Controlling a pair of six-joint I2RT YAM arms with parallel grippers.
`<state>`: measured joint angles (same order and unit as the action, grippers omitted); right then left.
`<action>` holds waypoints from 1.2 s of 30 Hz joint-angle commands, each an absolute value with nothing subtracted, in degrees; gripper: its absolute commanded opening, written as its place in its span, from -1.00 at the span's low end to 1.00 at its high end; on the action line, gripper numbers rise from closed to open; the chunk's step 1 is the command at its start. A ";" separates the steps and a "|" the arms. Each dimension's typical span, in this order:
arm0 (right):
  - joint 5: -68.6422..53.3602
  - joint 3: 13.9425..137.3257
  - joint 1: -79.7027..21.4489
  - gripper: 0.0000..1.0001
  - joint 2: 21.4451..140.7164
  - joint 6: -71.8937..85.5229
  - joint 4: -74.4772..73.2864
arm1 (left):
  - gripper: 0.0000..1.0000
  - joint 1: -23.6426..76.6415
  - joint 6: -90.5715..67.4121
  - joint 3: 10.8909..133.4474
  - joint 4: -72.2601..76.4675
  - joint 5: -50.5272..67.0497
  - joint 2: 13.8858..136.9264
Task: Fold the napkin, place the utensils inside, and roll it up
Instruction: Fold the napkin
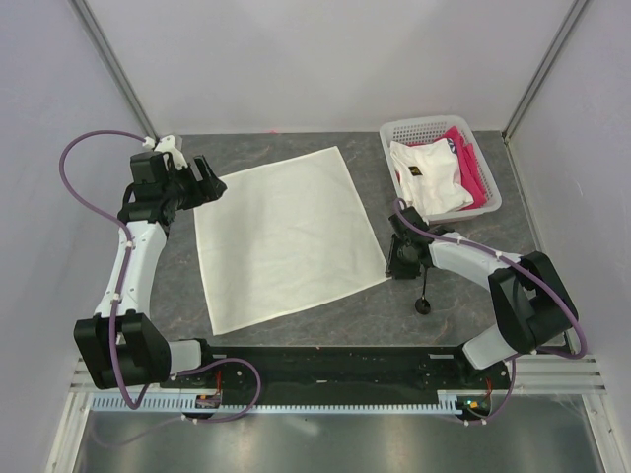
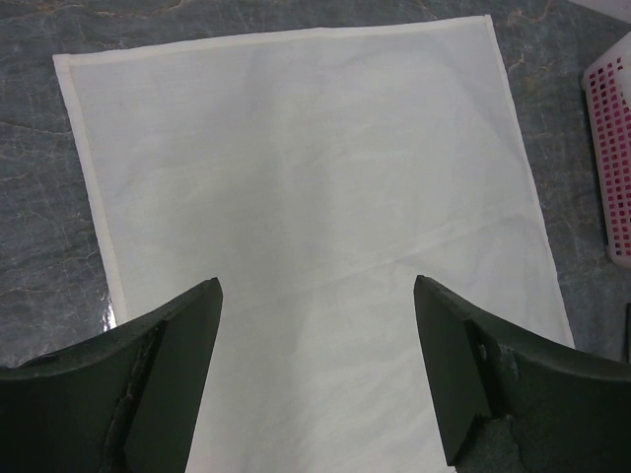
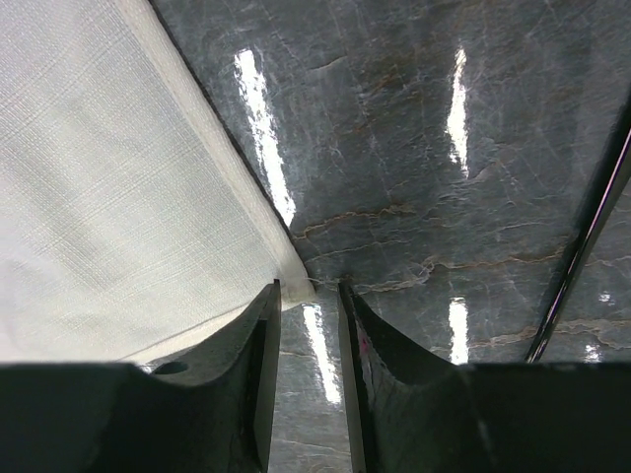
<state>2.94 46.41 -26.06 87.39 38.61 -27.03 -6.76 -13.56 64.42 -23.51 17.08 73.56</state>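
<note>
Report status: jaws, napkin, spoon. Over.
Left jaws wide open, at napkin far-left corner. Right jaws narrow, at its near-right corner; grip unconfirmed. Napkin flat, unfolded. Spoon on table right of it, right arm over its handle end.

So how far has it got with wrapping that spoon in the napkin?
Nothing looks done yet: the napkin lies flat and unfolded. In hand: the right pincer sits at its near right corner, jaws narrow with a gap showing, and the left pincer hovers wide open over its far left side. Left to do: folding, laying the black spoon, now beside the napkin, inside, then rolling.
</note>
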 commanded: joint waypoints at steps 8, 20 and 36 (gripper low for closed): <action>0.09 45.09 -26.98 -0.31 88.77 40.69 -26.46 | 0.71 -6.77 -14.50 64.78 -21.71 18.81 72.60; 1.32 47.72 -26.98 -0.82 90.09 37.62 -26.80 | 0.71 -6.77 -14.41 64.69 -21.62 18.63 72.51; 8.45 62.74 -26.89 -1.00 88.15 30.77 -38.85 | 0.71 -6.77 -15.55 64.42 -21.01 21.00 72.86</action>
<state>8.12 57.60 -26.74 89.06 32.73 -36.34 -6.76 -13.61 64.42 -23.46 17.98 73.56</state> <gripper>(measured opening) 0.010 0.856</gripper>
